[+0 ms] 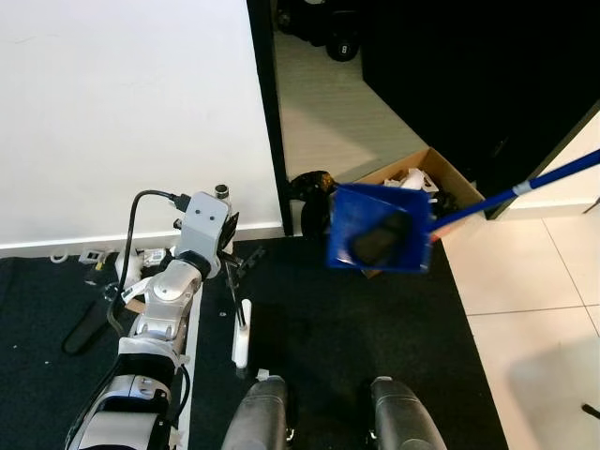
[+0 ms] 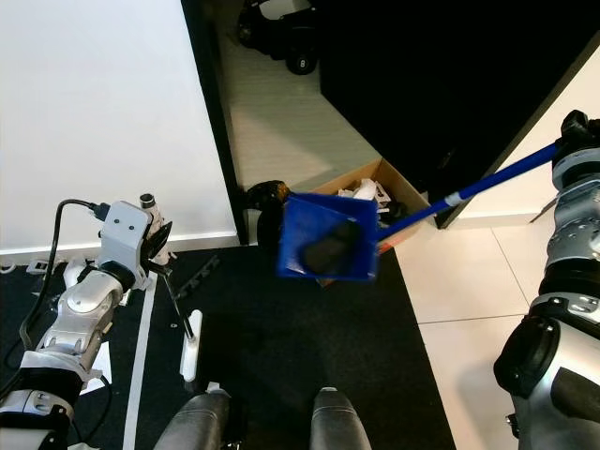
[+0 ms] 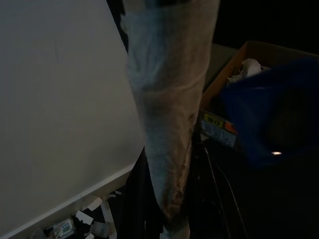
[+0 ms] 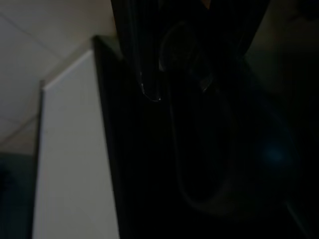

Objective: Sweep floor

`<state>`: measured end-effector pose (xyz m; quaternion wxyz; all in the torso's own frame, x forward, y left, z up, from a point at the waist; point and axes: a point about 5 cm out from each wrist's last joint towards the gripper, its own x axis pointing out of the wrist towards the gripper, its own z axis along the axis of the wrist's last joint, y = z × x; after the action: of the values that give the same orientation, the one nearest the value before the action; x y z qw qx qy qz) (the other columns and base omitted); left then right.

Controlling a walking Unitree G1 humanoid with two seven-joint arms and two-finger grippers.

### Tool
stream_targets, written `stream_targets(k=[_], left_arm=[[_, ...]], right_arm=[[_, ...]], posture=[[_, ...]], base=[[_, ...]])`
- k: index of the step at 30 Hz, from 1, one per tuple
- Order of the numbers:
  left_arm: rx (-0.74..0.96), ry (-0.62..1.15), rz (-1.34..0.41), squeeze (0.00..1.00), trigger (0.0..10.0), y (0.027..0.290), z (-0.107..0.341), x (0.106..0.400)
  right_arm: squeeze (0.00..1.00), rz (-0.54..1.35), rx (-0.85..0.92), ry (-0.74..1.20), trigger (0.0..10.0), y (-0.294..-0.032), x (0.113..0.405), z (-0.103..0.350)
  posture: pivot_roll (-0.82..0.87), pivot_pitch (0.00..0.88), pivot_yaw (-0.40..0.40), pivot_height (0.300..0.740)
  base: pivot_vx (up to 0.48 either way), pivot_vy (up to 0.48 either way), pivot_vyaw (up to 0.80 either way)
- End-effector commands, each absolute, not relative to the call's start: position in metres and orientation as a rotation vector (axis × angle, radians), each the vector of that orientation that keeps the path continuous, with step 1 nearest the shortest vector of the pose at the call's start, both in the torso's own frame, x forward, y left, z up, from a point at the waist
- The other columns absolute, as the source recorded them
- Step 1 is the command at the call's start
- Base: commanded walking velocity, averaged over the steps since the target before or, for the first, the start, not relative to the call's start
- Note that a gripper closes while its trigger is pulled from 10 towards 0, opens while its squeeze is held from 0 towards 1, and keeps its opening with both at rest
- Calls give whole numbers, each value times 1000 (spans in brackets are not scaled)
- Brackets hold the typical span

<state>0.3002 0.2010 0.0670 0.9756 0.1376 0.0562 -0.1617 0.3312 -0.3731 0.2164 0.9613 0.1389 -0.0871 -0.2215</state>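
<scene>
Dustpan, blue and long-handled, hangs tilted in the air above the near edge of an open cardboard box, with a dark lump lying inside it. Its blue handle runs up to the right arm; the right eye view shows that arm at the picture's edge, while the right end effector's grip on the handle cannot be told. The left end effector is clenched on a thin broom stick whose white brush head rests on the black carpet. The left wrist view adds paper scraps on the floor beside the white wall.
</scene>
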Motion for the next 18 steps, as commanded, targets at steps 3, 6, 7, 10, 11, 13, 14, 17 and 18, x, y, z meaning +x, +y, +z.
stream_targets(k=[3,6,7,10,11,13,14,17,18], left_arm=[[280,96,-324,0,10000,201,72,302],[277,90,-325,0,10000,201,73,302],[277,90,-325,0,10000,201,73,302],[275,87,-325,0,10000,201,74,302],[275,88,-324,0,10000,201,74,302],[273,88,-325,0,10000,201,74,301],[273,88,-325,0,10000,201,74,301],[272,87,-326,0,10000,202,74,301],[271,86,-327,0,10000,202,75,301]], right_arm=[[0,-498,248,-281,10000,-378,330,236],[0,-526,267,-311,10000,-379,330,239],[0,-526,267,-311,10000,-379,330,239],[0,-538,278,-324,10000,-380,330,240],[0,-545,279,-330,10000,-381,330,240],[0,-570,270,-340,10000,-383,329,240],[0,-570,270,-340,10000,-383,329,240],[0,-586,265,-344,10000,-385,327,239],[0,-595,266,-346,10000,-386,327,239]], posture=[[-20,71,7,740],[-18,70,5,740],[-18,70,5,740],[-17,71,5,740],[-17,69,4,740],[-17,69,4,740],[-17,69,4,740],[-17,69,5,740],[-16,69,5,740]], base=[[0,0,0],[0,0,0],[0,0,0],[0,0,0],[0,0,0],[122,0,0],[244,0,0],[273,0,0],[304,0,0]])
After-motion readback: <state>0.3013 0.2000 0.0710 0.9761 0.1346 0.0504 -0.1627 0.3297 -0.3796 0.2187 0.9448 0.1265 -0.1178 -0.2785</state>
